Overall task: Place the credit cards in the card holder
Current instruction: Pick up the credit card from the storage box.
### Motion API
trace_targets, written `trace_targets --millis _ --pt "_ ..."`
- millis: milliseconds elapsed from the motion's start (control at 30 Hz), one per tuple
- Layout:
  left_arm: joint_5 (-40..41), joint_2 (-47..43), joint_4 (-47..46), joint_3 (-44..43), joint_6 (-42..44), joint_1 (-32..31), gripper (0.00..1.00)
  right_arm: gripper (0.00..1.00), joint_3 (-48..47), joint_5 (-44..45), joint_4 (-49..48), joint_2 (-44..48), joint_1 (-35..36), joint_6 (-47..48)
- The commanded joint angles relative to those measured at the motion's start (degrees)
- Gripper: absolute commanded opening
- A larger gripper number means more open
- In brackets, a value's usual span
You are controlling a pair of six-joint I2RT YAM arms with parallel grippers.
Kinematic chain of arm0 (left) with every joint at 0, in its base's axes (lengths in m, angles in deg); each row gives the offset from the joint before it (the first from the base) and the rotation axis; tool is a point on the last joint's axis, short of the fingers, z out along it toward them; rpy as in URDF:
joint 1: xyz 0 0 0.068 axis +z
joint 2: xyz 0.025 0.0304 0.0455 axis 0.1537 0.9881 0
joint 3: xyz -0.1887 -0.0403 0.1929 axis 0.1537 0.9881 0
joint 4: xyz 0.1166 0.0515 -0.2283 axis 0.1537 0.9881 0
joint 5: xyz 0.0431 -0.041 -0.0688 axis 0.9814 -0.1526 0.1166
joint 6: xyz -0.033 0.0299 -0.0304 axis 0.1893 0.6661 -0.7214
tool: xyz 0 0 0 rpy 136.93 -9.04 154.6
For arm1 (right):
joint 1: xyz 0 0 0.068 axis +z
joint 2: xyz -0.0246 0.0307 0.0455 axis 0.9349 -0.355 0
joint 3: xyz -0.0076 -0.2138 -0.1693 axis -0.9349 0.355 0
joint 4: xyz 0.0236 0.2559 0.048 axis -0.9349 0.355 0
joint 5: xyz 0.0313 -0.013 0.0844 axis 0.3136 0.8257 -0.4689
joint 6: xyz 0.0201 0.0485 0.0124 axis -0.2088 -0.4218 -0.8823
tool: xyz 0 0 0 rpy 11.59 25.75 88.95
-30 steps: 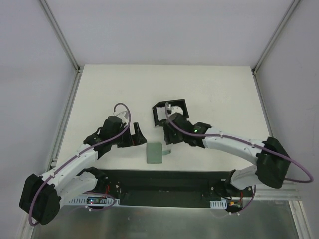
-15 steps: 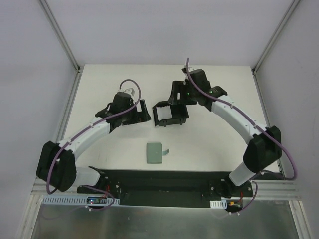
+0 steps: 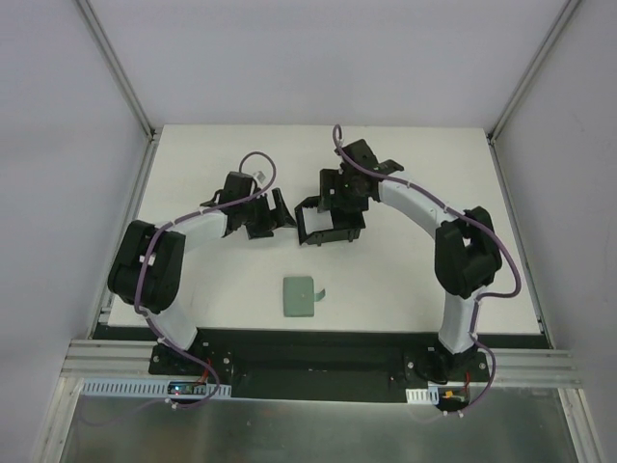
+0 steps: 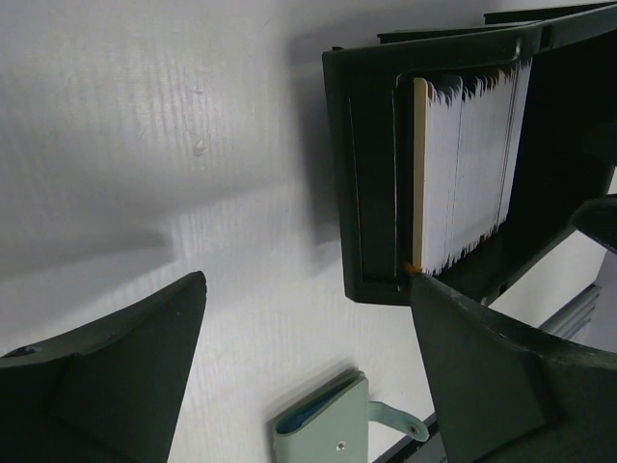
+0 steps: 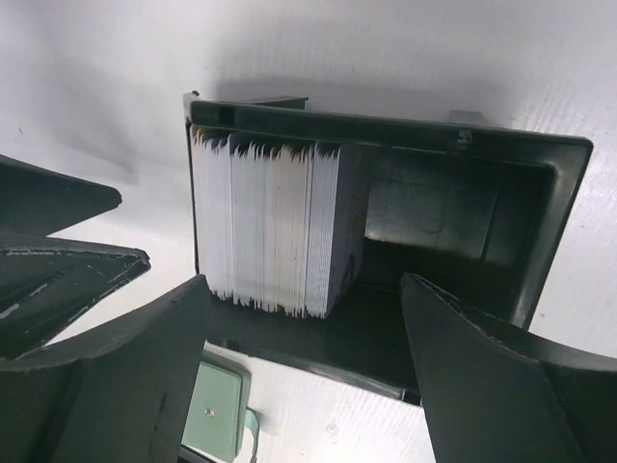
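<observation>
Top view: left claw (image 3: 278, 214) and right claw (image 3: 333, 191) flank card holder (image 3: 330, 224) on desk (image 3: 212, 154); holder contents unreadable.
Wrist views: card stack (image 5: 270, 231) stands on edge in compartment nearest left claw.
Both claws released, nothing gripped.
Holder ahead of each claw.
Grey-green case (image 4: 323, 429) lies apart, behind holder from right claw.

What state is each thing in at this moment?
Left end effector: open, empty.
Right end effector: open, empty.
Card holder: open top, partly filled.
Cards: stacked on edge inside holder.
Case: flat on table, strap loose.
</observation>
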Motion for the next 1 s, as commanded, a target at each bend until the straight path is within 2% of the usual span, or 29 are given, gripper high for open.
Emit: trace_targets --millis 0,167,267,467,767,967 --pt "-5.9 2.7 -7.0 -0.8 -3.5 0.3 0.81 0.83 -3.1 -0.9 0.1 -2.1 -0.5 -1.2" --pt "-6.1 4.2 -9.7 1.7 -4.6 0.2 0.7 0.84 -4.9 -2.7 -0.9 -6.0 -0.7 -3.1" --pt "-7.6 5.3 -11.7 2.8 -4.8 0.2 0.59 0.85 -5.6 -3.9 -1.9 -8.1 -0.8 -4.9" --pt "-9.3 7.3 -14.7 3.9 -6.5 0.2 0.49 0.86 -5.2 -5.6 -4.4 -9.6 -0.7 -7.3" --pt "-11.5 10.4 -16.6 2.5 -7.3 -1.6 0.46 0.84 -3.4 -9.9 -6.1 -8.3 -0.8 -8.2" --pt "-11.9 11.0 -16.7 2.1 -7.4 -2.3 0.44 0.79 -3.2 -11.2 -6.3 -7.1 -0.8 -8.2"
